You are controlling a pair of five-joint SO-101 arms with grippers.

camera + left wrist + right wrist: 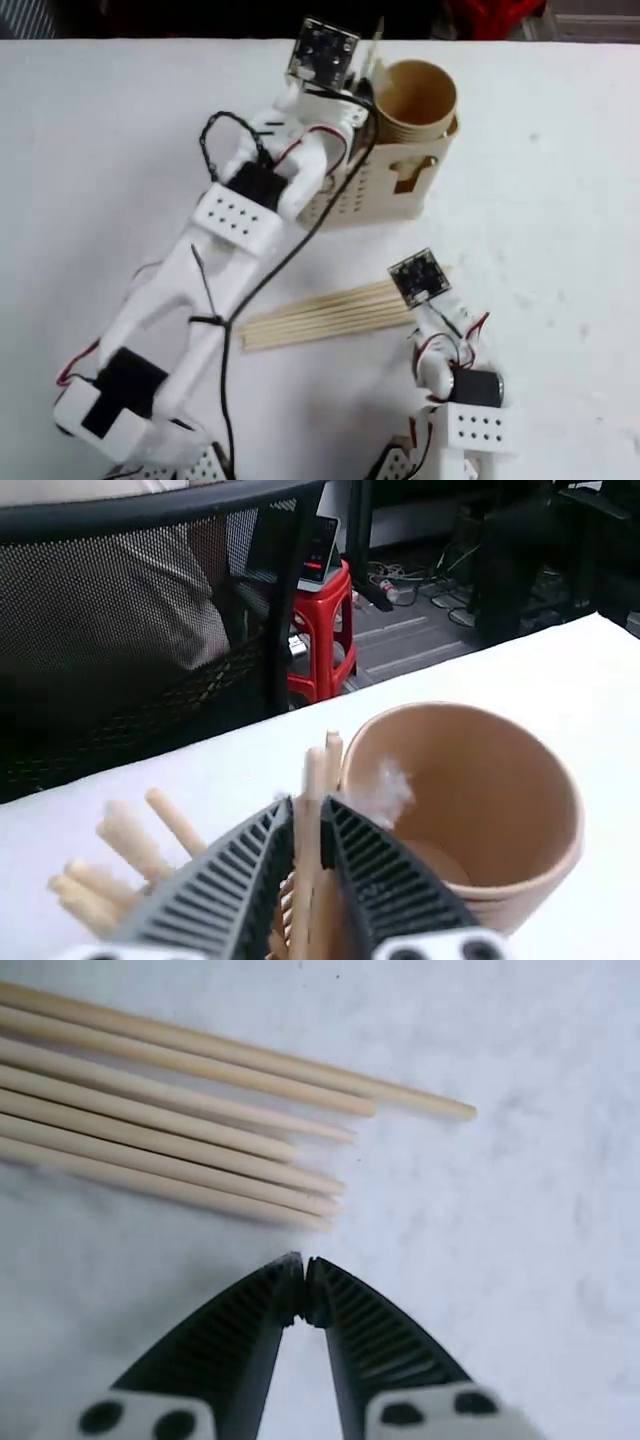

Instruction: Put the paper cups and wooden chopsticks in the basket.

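nearest, at the bottom of the left wrist view: left gripper [308, 810], pinched narrow on a held chopstick [314, 765] standing upright just beside the stacked paper cups [480, 810]. further chopstick ends [125, 845] poking up at lower left. in the high view, paper cups seated in the basket [390, 195] at upper centre of the white table [560, 200] — loose chopsticks [320, 318] lying flat in a row at centre, well apart from it. right gripper [303, 1280] tips together, holding nothing, just short of their ends.
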